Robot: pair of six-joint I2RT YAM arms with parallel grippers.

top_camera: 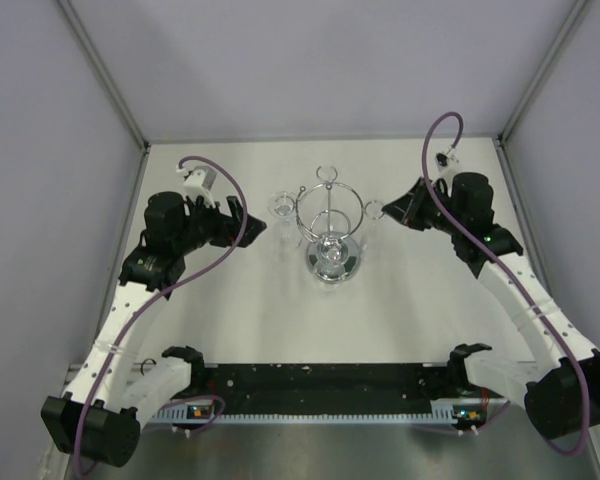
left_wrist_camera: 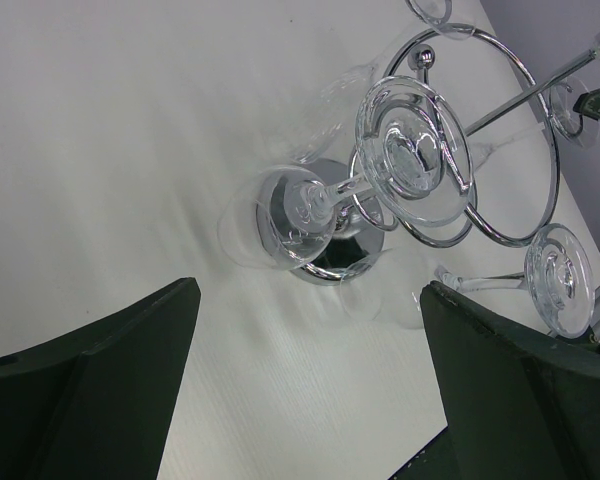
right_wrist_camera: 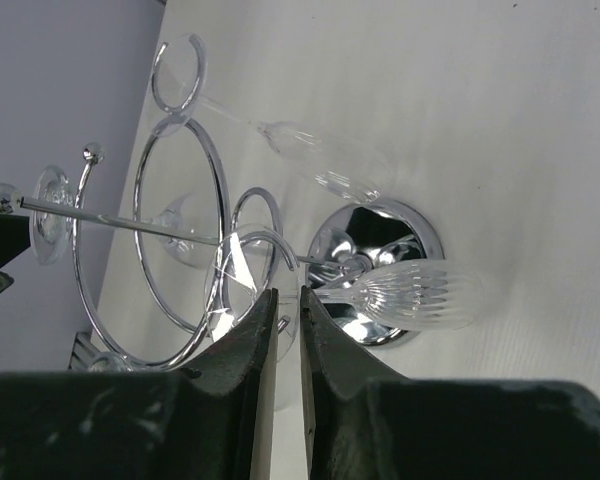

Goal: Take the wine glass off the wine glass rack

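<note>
Chrome wire rack [top_camera: 330, 235] stands upright at mid-table, with glasses [left_wrist_camera: 415, 150] on it.
I see a round mirrored base [top_camera: 332, 262], a central post, one big hoop and small rings at the arm ends. Clear glasses hang bowl-down, feet in the rings. The ribbed glass [right_wrist_camera: 410, 295] hangs on the right side, bowl near the base.

We see a pale worktop [top_camera: 240, 320] with a faint grain, closed in by lavender-grey walls: a back wall [top_camera: 320, 60] and a side wall [top_camera: 30, 200] at the left and right. Aluminium rails [top_camera: 105, 75] slant down the two back corners. Along the near edge lies a black strip [top_camera: 320, 378], and a white toothed rail [top_camera: 320, 411] lies just in front of it.
</note>
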